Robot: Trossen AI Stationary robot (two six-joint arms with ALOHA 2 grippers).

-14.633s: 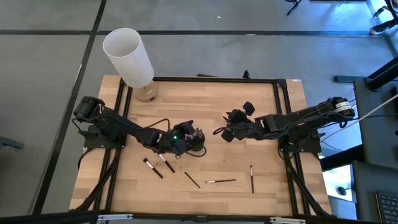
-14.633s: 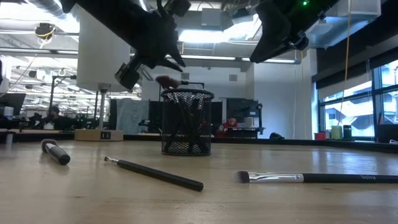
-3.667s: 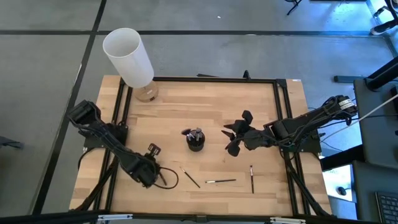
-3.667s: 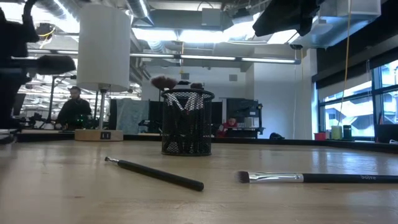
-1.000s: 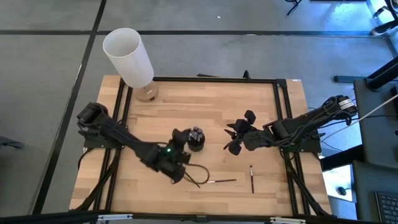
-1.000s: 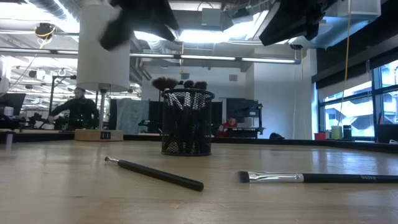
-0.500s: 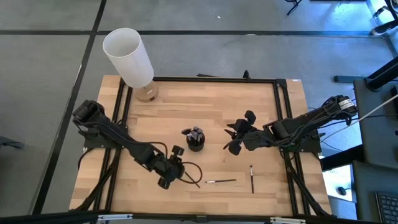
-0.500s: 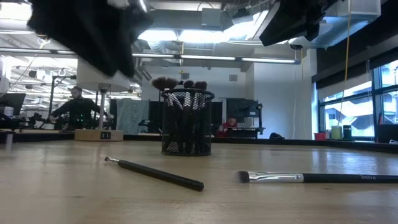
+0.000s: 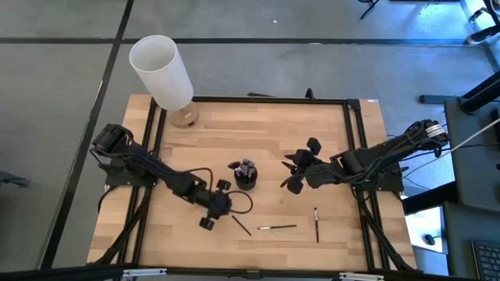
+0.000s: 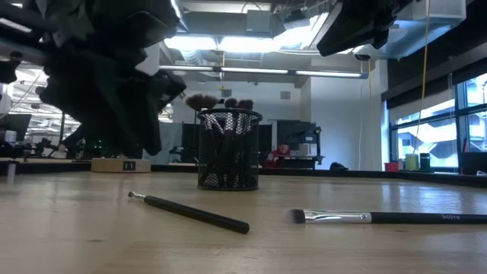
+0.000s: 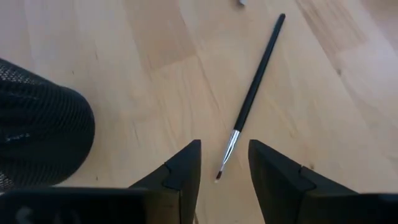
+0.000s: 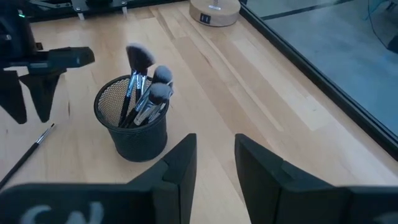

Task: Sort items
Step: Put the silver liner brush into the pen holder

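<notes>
Black mesh cup (image 9: 245, 180) stands mid-tabletop (image 9: 258, 133) with several brushes (image 12: 144, 93) upright in it, bristles up. 3 more brushes lie flat nearer the front edge: a thin slanted one (image 9: 241, 225), a level one (image 9: 277, 227) and one pointing front to back (image 9: 316, 223). The left claw (image 9: 215, 204) hovers low just beside the cup, its fingers (image 11: 184, 171) apart and empty, the slanted brush's tip just ahead of them. The right claw (image 9: 299, 171) waits on the cup's other side, raised, fingers (image 12: 181, 162) apart, holding nothing. A tall white cylinder (image 9: 161, 71) stands at the far left corner.
</notes>
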